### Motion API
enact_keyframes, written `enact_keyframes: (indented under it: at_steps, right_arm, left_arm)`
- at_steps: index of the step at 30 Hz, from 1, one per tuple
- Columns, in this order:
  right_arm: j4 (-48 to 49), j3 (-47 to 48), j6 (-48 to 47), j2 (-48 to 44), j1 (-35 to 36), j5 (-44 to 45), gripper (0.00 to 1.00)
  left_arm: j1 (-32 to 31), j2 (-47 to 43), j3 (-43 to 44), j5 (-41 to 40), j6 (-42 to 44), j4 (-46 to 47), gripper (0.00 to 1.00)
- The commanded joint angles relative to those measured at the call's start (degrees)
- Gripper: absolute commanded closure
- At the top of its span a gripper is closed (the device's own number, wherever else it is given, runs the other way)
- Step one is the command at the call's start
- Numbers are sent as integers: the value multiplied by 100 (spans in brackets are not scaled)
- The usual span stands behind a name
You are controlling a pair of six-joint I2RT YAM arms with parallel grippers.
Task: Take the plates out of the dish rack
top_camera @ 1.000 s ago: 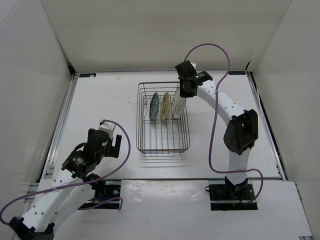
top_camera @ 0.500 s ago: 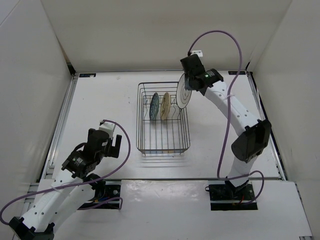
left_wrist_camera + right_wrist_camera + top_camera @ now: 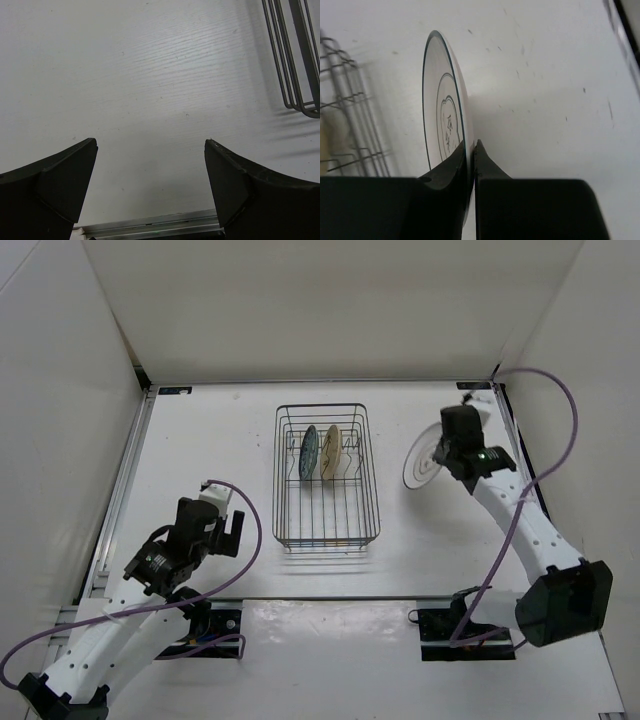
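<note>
You have the right gripper (image 3: 471,149) clamped tight on the rim of the white plate (image 3: 421,464), right of the dish rack (image 3: 328,536); left gripper (image 3: 150,145) wide apart, holding nothing.

The table (image 3: 220,440) is a flat white board with a faint wood grain, walled in white on three sides, with metal rails along its left and right edges. One thing stands directly on it: the rack (image 3: 328,538), a dark wire basket near the middle, its long side running near to far. At the near edge, on a separate white strip, sit the left base (image 3: 215,625) and the right base (image 3: 465,628), well apart.
</note>
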Motion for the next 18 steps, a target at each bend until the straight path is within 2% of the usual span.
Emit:
enact_keyframes:
  at_steps: [1,2,7,10,15,18]
  right_arm:
    - [913,-1263,949,-534,-783,-1224,100]
    - [1036,-1426,1047,-544,-1237,-1637,100]
    - [1598,-2401,1513,-421,-1962,-2790,100]
    - [2152,-2885,1750,-404,-2286,-3081,100]
    - [2215,-3369,1927,-158,-2604,-3504,100]
    - [1969,-3370,1796,-17,-2683,-3444,85]
  left_arm:
    - [17,-32,88,212,63,-45,1]
    - [17,-50,88,221,46,-45,1]
    - [8,-58,115,483,2,-80,1]
    - [17,-111,97,537,-16,-45,1]
    - [17,-120,88,546,11,-36,1]
    - [17,-120,18,476,2,34,1]
